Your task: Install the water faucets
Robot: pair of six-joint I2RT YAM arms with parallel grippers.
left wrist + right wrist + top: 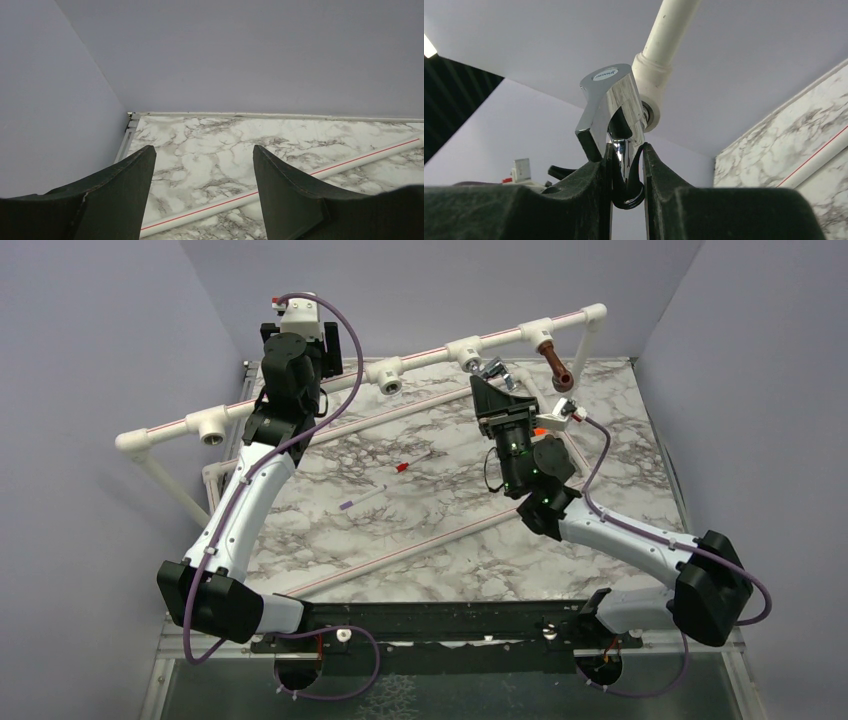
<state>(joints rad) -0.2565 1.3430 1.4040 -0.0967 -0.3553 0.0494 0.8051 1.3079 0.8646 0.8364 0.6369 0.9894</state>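
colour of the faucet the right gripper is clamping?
Mirror silver: the shiny chrome lever-handle faucet in the right gripper. Best seen in the right wrist view.

The chrome faucet's point(611, 102) lower spout is hidden between the right gripper's point(626, 150) jaws, its threaded end inside the tee socket point(651, 82).

The chrome faucet point(611, 107) is shiny silver; the second faucet point(555, 365), upper right, is reddish-brown; the table point(450, 540) has grey-veined white marble.

A thin red-tipped stick point(404, 467) and a thin purple-tipped stick point(360, 499) are lying apart on the marble-patterned tabletop point(430, 505), near a red-striped white pipe point(400, 554).
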